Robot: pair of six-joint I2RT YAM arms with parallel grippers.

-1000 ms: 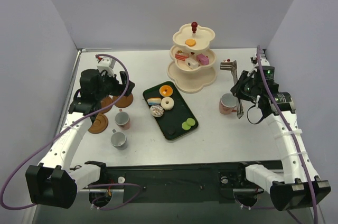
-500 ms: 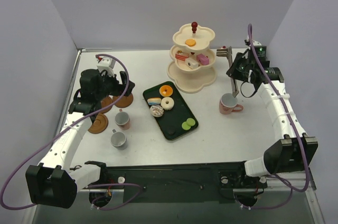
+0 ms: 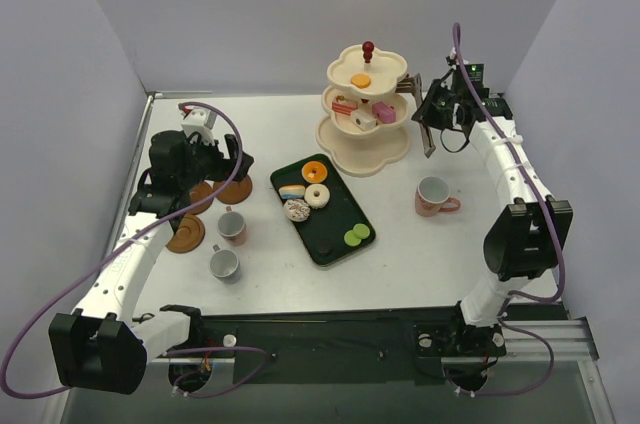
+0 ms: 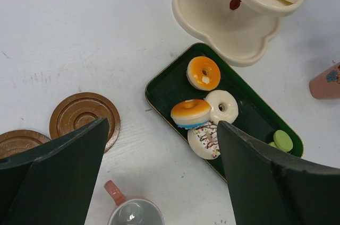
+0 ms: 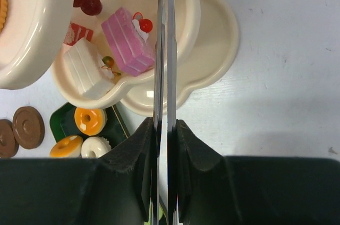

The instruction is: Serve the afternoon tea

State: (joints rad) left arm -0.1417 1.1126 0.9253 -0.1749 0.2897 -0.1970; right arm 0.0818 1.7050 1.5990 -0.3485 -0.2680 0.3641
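Left wrist view: I see the three-tier stand (image 4: 183,10) cropped at the top edge, a pink cup (image 4: 326,81) at the right edge, two saucers (image 4: 18,139) at the left. Right wrist view: the tongs (image 5: 171,50) run off the top, tips unseen; the right gripper (image 5: 164,129) masks part of the tray (image 5: 61,119).

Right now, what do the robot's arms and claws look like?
The left arm and right arm are white segments joined by bulky black joints, each trailed by a looping purple cable. The left claw and right claw have two blunt dark fingers. A green light glows on the right wrist.
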